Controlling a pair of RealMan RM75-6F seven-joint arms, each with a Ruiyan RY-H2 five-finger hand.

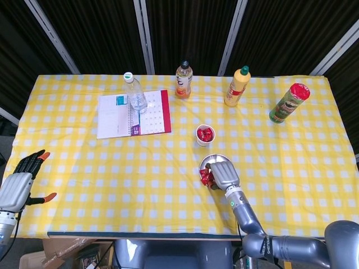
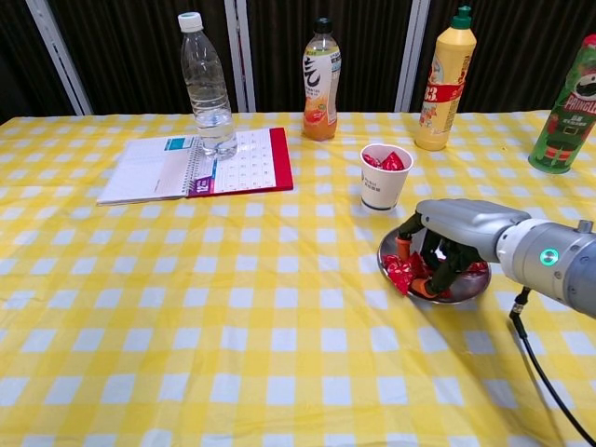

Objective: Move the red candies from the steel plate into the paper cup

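Observation:
A steel plate (image 1: pixel 216 158) (image 2: pixel 468 292) lies on the yellow checked cloth, just in front of a white paper cup (image 1: pixel 205 135) (image 2: pixel 383 184) that holds some red candies. A pile of red candies (image 1: pixel 205 176) (image 2: pixel 399 272) sits on the plate's left side. My right hand (image 1: pixel 222 174) (image 2: pixel 449 231) is down in the plate, with thumb and fingers curled around candies at the pile's right and hiding part of it. My left hand (image 1: pixel 19 182) hangs over the table's left end with fingers apart, holding nothing; the chest view does not show it.
At the back left, a water bottle (image 1: pixel 134 93) (image 2: pixel 207 88) stands on an open notebook (image 1: pixel 133 115) (image 2: pixel 196 166). An orange drink bottle (image 1: pixel 183 80) (image 2: pixel 320 82), a yellow squeeze bottle (image 1: pixel 236 87) (image 2: pixel 440 84) and a green Pringles can (image 1: pixel 289 103) (image 2: pixel 568 112) line the back.

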